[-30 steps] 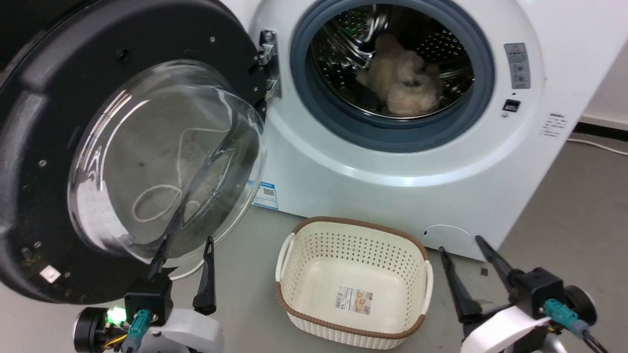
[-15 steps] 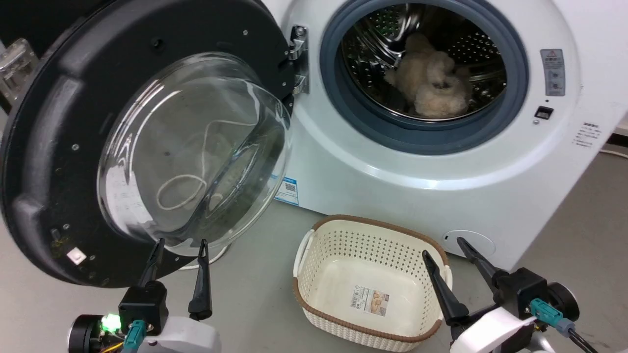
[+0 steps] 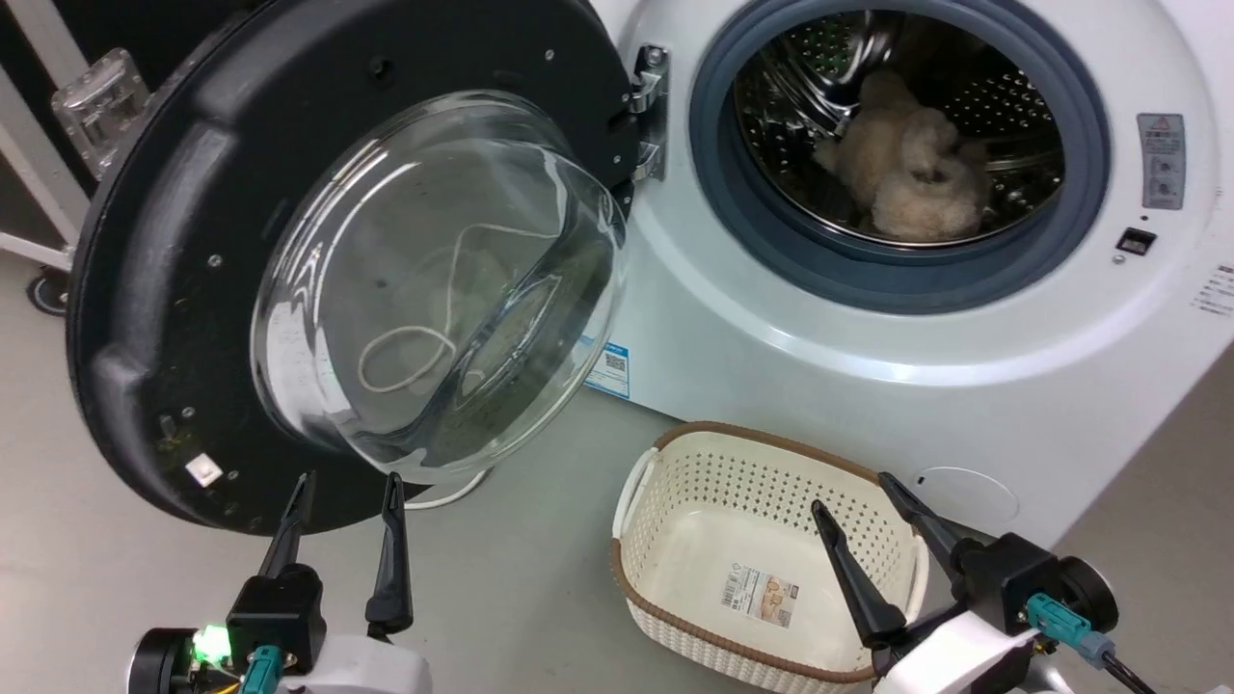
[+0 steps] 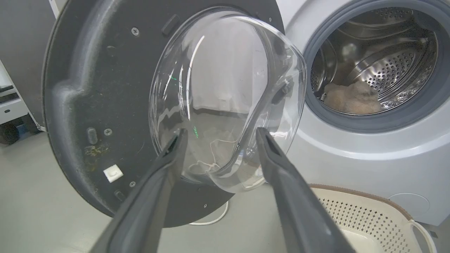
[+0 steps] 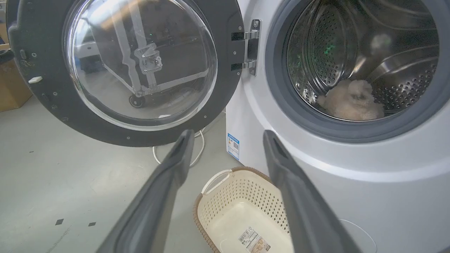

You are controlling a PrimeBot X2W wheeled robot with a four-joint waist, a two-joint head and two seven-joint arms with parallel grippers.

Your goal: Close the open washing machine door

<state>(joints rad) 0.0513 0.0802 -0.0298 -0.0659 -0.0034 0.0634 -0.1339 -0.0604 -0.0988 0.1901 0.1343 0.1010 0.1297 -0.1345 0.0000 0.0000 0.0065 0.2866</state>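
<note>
Grey floor [image 3: 521, 588] spreads below. Lower left, the left gripper [image 3: 350, 477] stands spread and empty, tips just under the washing machine door [image 3: 164, 241], hanging wide open at upper left. Lower right, the right gripper [image 3: 851, 492], likewise parted and empty, overlaps a basket [image 3: 733, 482]; something pale, perhaps a plush toy [image 3: 906, 183], lies in the drum [image 3: 1007, 101].

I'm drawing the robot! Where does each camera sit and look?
Head view: on the head, looking down at washing machine door and basket; left end effector and right end effector show.
Left wrist view: left wrist, facing the door's glass; own fingers show.
Right wrist view: right wrist, facing the drum; own fingers show.
All share the door.
</note>
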